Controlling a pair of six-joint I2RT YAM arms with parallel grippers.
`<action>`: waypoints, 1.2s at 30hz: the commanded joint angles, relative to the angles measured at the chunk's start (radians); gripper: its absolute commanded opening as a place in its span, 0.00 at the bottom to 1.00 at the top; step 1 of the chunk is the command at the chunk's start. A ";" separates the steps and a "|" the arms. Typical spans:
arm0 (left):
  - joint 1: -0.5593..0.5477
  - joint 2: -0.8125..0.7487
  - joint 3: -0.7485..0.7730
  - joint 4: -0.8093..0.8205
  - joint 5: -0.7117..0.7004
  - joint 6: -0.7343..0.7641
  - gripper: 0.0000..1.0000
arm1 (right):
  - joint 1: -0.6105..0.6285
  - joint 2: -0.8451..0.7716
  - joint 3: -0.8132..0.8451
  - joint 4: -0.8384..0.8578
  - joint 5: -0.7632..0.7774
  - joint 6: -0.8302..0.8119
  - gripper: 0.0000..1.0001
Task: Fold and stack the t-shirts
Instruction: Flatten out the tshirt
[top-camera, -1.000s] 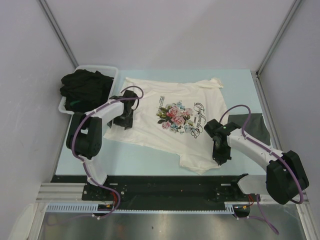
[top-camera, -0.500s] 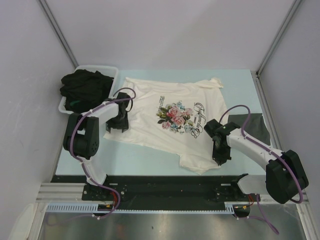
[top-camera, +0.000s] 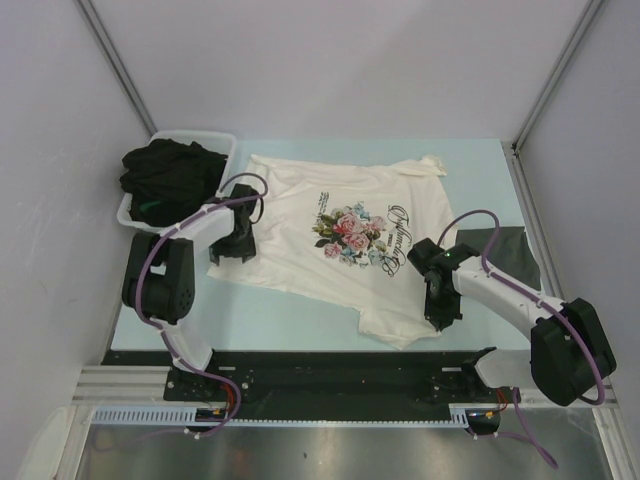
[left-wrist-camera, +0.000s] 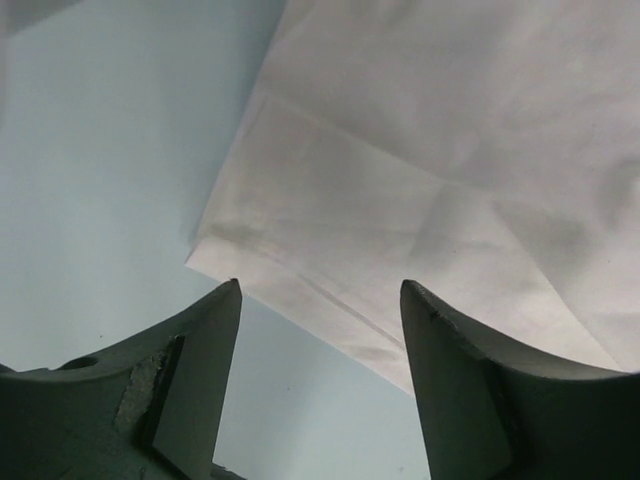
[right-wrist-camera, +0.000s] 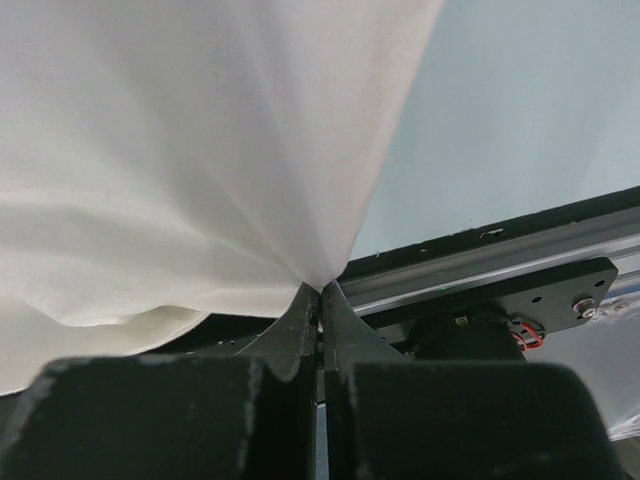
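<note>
A pale blue bench (top-camera: 290, 312) stands between plain white walls (top-camera: 330, 70), with a black rail (top-camera: 330, 368) along its near edge. The cream-white t-shirt (top-camera: 300, 205) lies spread flat in the middle of it, its rose print (top-camera: 350, 232) and dark script facing up, and everything else sits around that garment.

Left of the t-shirt and at its far corner is a white tub (top-camera: 222, 141), heaped with black t-shirts (top-camera: 168, 175) that spill above the rim. Just nearer, the left hand (top-camera: 233, 244) is down over the t-shirt's left edge. In the wrist view its fingers (left-wrist-camera: 195, 390) are spread wide apart with nothing between them, and a layered corner of the cream cloth lies flat on the bench below the gap.

At the t-shirt's near right corner the right hand (top-camera: 437, 315) has its fingers (right-wrist-camera: 295, 325) pressed together on a pinch of the cream cloth, which rises into a small peak at the tips and drapes away from them.

Right of the t-shirt, close to it, a dark grey t-shirt (top-camera: 515, 262) lies flat on the bench. It looks folded, though the right arm and its purple cable (top-camera: 478, 213) cross in front and hide part of it.
</note>
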 joint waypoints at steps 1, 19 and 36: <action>0.033 -0.089 -0.007 0.001 -0.048 -0.032 0.70 | 0.000 0.008 -0.002 -0.019 -0.001 -0.012 0.00; 0.134 -0.052 -0.068 0.065 0.011 -0.027 0.58 | -0.006 0.011 -0.002 -0.017 -0.007 -0.021 0.00; 0.137 -0.018 -0.100 0.074 0.017 -0.060 0.48 | -0.008 0.013 -0.002 -0.020 -0.010 -0.022 0.00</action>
